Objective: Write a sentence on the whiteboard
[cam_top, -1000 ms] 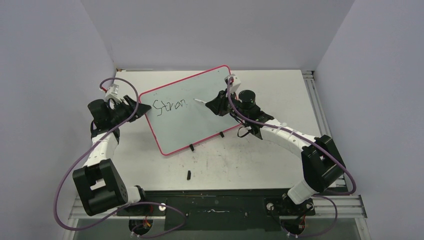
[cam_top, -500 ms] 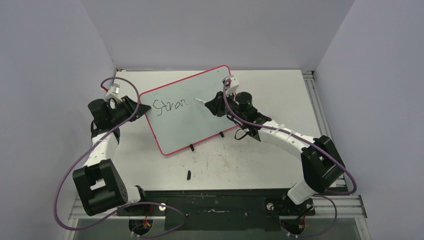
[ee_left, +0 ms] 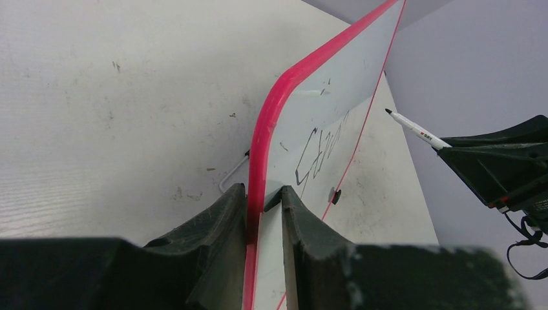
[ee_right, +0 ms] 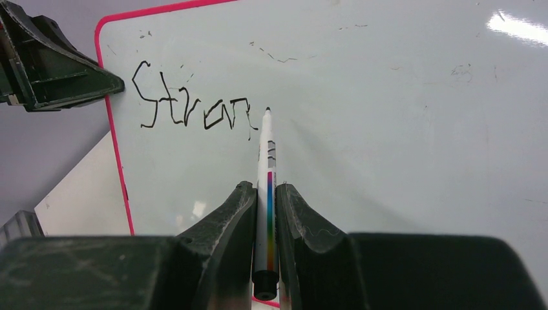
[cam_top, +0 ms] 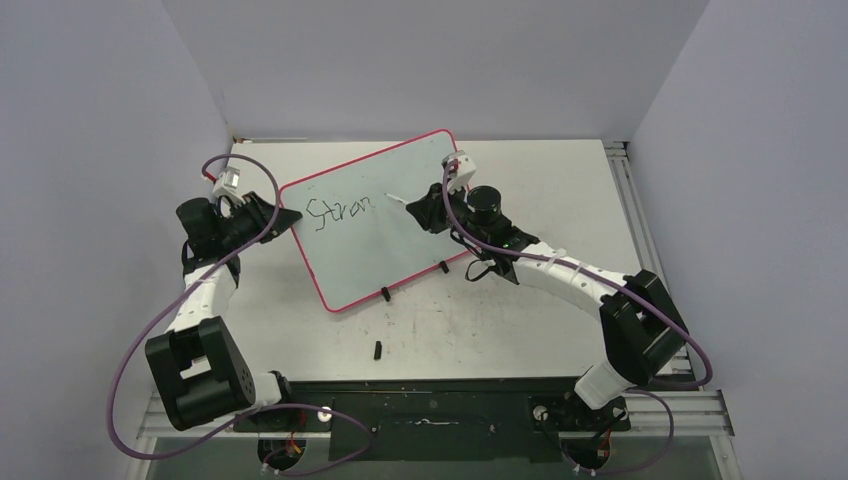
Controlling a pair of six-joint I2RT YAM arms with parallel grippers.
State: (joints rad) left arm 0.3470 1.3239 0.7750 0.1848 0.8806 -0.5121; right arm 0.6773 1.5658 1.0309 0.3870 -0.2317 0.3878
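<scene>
The whiteboard (cam_top: pixel 390 250) has a pink-red rim and stands tilted on the table, propped on black feet. The sentence (cam_top: pixel 340 210) reads "Stron" in black script near its upper left. My left gripper (ee_left: pixel 263 192) is closing on the whiteboard's left rim, one finger on each face. My right gripper (ee_right: pixel 265 188) is shut on a white marker (ee_right: pixel 267 168) with a rainbow stripe. The marker's black tip sits just right of the last letter (ee_right: pixel 242 110), close to the board; contact cannot be told. From above, the right gripper (cam_top: pixel 415 208) hovers over the board's middle.
A small black cap (cam_top: pixel 378 350) lies on the scuffed white table in front of the board. Two black feet (cam_top: pixel 383 294) stick out at the board's near edge. Pale walls close in the left, back and right.
My left gripper's jaws have narrowed around the board's rim. The right gripper with the marker has shifted slightly left toward the writing.
</scene>
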